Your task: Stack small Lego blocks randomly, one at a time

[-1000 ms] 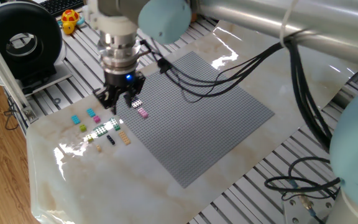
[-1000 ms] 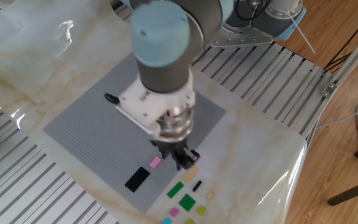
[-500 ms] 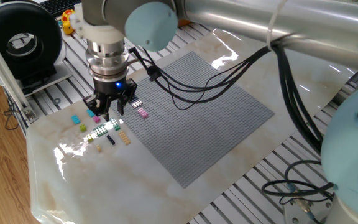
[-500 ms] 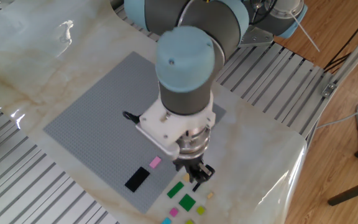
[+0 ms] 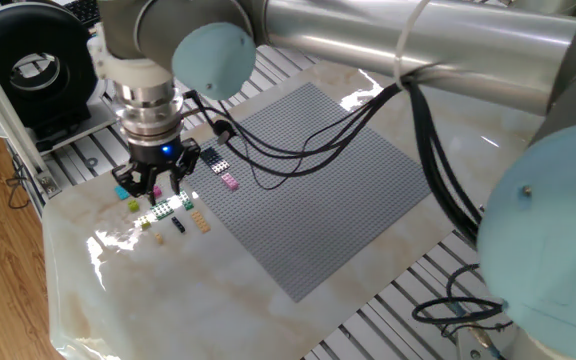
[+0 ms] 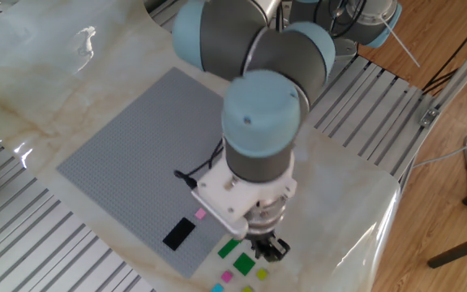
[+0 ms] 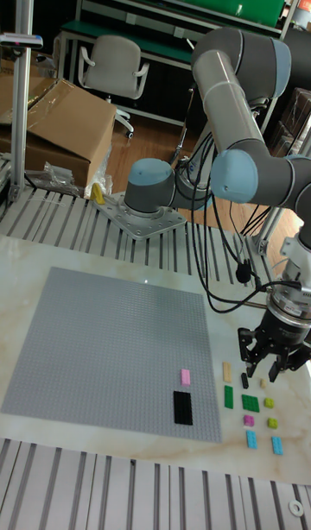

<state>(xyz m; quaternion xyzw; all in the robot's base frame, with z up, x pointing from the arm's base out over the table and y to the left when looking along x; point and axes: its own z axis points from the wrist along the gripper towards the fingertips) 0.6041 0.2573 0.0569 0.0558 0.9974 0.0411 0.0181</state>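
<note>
The small Lego blocks lie loose on the marble beside the grey baseplate [image 7: 104, 340]: a tan one [image 7: 227, 371], two green ones [image 7: 229, 397] [image 7: 250, 402], a tiny black one [image 7: 245, 381], yellow-green [image 7: 269, 402], pink [image 7: 249, 420] and cyan [image 7: 251, 439]. A pink block [image 7: 185, 376] and a black one [image 7: 182, 406] sit on the baseplate near its corner. My gripper [image 7: 272, 362] hangs low over the loose blocks, fingers spread and open with nothing between them. From the first side it [image 5: 151, 185] is above the yellow-green block [image 5: 133, 205]. From the other side it [image 6: 270, 247] is just right of a green block [image 6: 229, 247].
A black round device [image 5: 38, 70] and a yellow toy [image 5: 113, 35] stand behind the slatted table edge. The arm's black cables [image 5: 298, 140] drape over the baseplate. Glare covers part of the marble [image 5: 118, 240] near the blocks.
My gripper has moved off the baseplate's edge near the pink block and out over the loose blocks on the marble, staying open. No block has moved.
</note>
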